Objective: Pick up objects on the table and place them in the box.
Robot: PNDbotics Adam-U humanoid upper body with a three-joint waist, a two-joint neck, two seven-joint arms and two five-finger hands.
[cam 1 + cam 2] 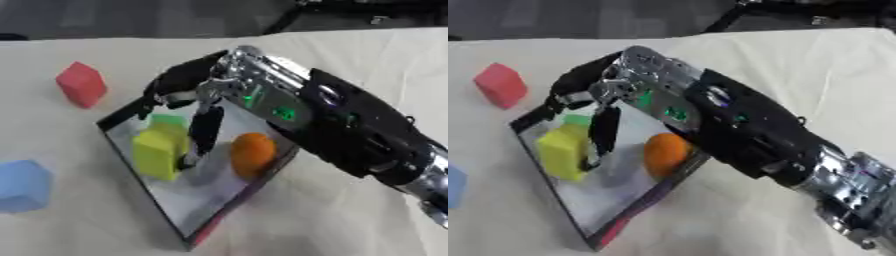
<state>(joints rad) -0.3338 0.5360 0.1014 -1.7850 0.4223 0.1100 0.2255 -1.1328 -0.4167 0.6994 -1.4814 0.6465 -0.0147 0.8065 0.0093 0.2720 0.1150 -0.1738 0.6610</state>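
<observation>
Box (pixel 140 107) holds yellow block (pixel 157 152), green block (pixel 168 120), orange ball (pixel 252 154) | right hand (pixel 197 85) above it, fingers relaxed, empty | red block (pixel 81 84), blue block (pixel 22 185) left, outside.

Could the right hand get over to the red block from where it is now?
Probably yes. The right hand hangs over the box, and the red block stands on bare cloth beyond the box's left corner, nothing between.

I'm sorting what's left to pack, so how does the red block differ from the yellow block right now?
The red foam-like block lies on the bare cloth-covered table, outside the box; the yellow foam-like block stands inside it. The red one has nothing beside it; the yellow one has the robot's right hand at its side, beside a green piece. Both look like plain blocky shapes.
</observation>
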